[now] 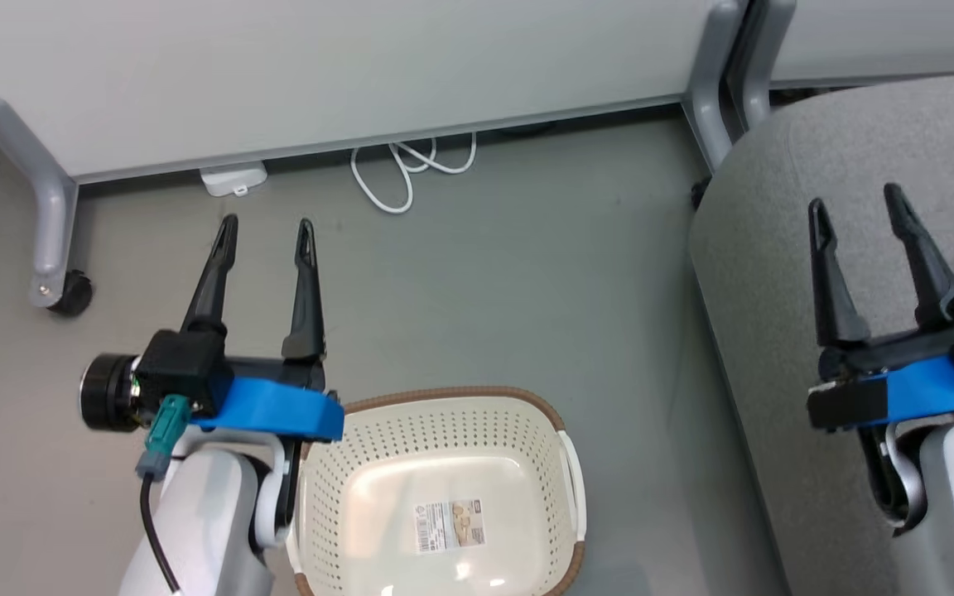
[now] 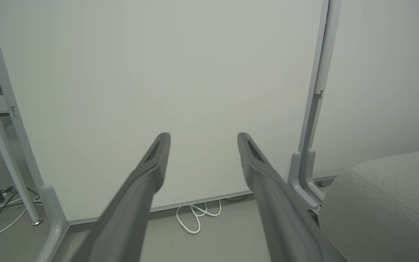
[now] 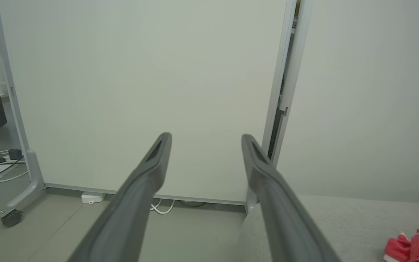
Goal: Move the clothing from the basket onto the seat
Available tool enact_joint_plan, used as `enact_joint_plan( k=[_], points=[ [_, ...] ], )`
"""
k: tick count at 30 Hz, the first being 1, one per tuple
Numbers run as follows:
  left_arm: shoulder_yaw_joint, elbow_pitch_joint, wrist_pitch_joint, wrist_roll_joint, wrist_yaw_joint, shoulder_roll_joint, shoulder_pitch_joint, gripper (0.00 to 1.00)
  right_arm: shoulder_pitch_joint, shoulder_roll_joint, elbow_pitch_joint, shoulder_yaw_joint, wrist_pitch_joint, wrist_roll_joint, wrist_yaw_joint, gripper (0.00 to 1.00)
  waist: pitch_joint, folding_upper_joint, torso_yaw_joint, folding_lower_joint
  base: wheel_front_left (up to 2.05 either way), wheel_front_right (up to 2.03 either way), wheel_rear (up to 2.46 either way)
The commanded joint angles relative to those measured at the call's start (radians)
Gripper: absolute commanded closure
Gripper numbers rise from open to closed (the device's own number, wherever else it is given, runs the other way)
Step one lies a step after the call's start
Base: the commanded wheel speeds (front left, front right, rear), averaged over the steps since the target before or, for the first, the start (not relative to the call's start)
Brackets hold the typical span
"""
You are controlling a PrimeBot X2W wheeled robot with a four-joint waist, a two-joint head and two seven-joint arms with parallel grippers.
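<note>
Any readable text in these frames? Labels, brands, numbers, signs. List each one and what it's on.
No text can be read.
Label sticker on the inner bottom of the basket: has print, too small and blurred to read.
Clothing on the seat: a red and white part is in view, with no lettering on it.

The basket [image 1: 411, 434] sits left of the seat [image 1: 841, 165]; the clothing [image 3: 413, 246] lies on it
</note>
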Motion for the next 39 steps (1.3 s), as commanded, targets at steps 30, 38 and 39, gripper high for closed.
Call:
enact_joint_plan(
  k=[30,38,39],
  points=[
    [0.173,-0.008,-0.005,0.1,-0.127,-0.073,0.279,0.0,0.302,0.108,0.069,-0.057,-0.001,0.033,0.0,0.0,-0.19,-0.0001,0.072,0.0002,0.0,0.0,0.0],
    [0.177,0.001,-0.005,0.097,-0.134,-0.075,0.287,0.0,0.321,0.122,0.08,-0.062,-0.001,0.036,0.0,0.0,-0.198,-0.0001,0.082,0.0002,0.0,0.0,0.0],
    [0.178,0.003,-0.005,0.097,-0.134,-0.076,0.288,0.0,0.323,0.123,0.082,-0.064,-0.001,0.037,0.0,0.0,-0.198,-0.0001,0.082,0.0002,0.0,0.0,0.0]
  ],
)
